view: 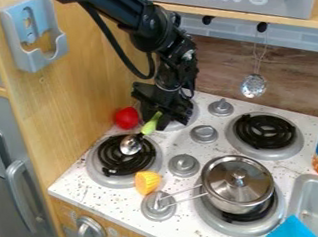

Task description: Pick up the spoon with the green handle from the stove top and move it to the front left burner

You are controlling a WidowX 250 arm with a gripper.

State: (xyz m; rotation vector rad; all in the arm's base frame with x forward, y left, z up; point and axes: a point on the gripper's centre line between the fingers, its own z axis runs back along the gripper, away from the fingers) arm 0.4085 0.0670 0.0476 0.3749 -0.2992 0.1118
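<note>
The white speckled stovetop (77, 187) sat in a toy kitchen, with a wood panel (87, 89) up the left side and a brownish backsplash (219, 62) behind. I'll go by the left coil burner (117, 164) for places, since pretty much everything was around it.

The spoon (151, 126) had its shiny metal head over that burner, and its green handle slanted up and away toward the back, right at the black gripper (155, 121). Honestly couldn't tell if the claw was wide or narrow, or if it really had hold of the handle or was just up against it.

A red round thing (127, 118) sat just behind the burner, and a yellow piece (148, 182) was at its front right edge. The lidded pot (242, 183) stood off to the right of the burner, its wire handle pointing back that way.

My take on handling: the spoon was probably light and stiff, not fragile, with a smooth head that'd likely be slippery and want to roll. I'd have gone for the middle of the green handle, since gripping the far end could've let the head swing or droop.
</note>
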